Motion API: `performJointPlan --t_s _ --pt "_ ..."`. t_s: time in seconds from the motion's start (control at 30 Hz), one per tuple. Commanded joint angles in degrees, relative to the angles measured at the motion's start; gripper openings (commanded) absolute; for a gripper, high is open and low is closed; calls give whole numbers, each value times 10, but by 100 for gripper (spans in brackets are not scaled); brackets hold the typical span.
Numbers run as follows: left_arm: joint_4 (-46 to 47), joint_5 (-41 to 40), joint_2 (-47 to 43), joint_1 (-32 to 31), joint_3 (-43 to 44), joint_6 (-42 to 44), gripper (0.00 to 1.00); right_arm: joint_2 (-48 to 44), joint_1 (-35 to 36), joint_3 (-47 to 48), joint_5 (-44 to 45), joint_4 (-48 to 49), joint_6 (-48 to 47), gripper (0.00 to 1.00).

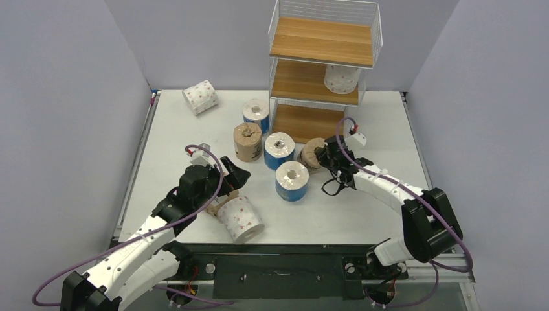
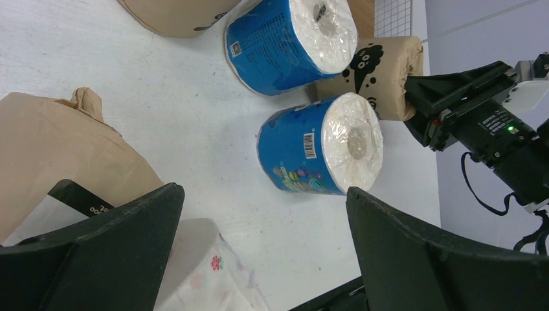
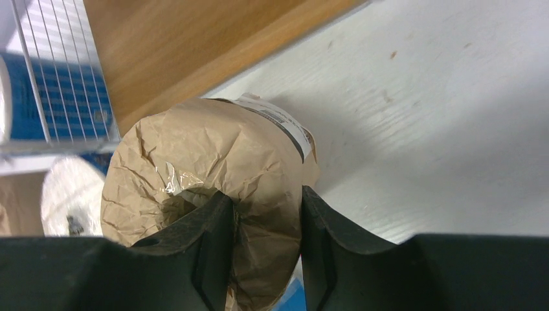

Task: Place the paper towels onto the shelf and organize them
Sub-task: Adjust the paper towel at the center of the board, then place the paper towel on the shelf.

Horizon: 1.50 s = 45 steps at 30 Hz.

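Fingers (image 3: 213, 246) of the right gripper (image 3: 265, 194) pinch the crumpled end of a fat brown kraft-wrapped paper towel roll (image 3: 213, 155), partly closed on its wall, one finger in the core hole. This held roll is upright, somewhat tilted, just in front of the lowest board of the tall white-wire shelf with wooden boards (image 1: 322, 40). It is just right of an upright blue-wrapped roll (image 1: 280, 150). Whether it touches the white table (image 1: 362, 214) cannot be told.

The shelf's middle tier holds one white roll with pink dots (image 1: 342, 79), standing at the right end.

Only the right wrist view shows the white printed label (image 3: 285, 126) on the held roll, and a far blue roll (image 3: 58, 97) seen through the shelf's wire mesh. Only the left wrist view shows the black cartoon print (image 2: 362, 65) on its side and the barcode (image 2: 310, 146) on the near blue roll (image 2: 317, 146). Only the top view takes in a pink-dotted roll lying at the far left (image 1: 200, 97).

The left gripper (image 2: 262, 191) has its fingers (image 2: 116, 246) spread wide, holding nothing. It is above a second kraft roll (image 2: 58, 155) and a near pink-dotted roll (image 2: 207, 278), well apart from the held roll.
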Motion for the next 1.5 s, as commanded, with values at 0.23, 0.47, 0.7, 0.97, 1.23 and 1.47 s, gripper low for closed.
performJointPlan --t_s 0.23,0.47,0.7,0.97,1.23,1.47 --pt "31 7 1 3 0 -4 97 -9 -96 73 7 12 7 31" --pt "19 3 -6 3 5 2 97 54 -111 124 16 17 11 31" --pt "12 -2 -12 4 3 5 96 97 -113 156 30 23 29 30" --pt "13 -3 -7 3 5 7 96 117 -114 165 46 31 36 32" --pt "15 -8 0 4 9 12 96 110 -115 161 39 28 24 53" --pt "14 0 2 4 8 9 96 89 -115 149 25 22 8 62"
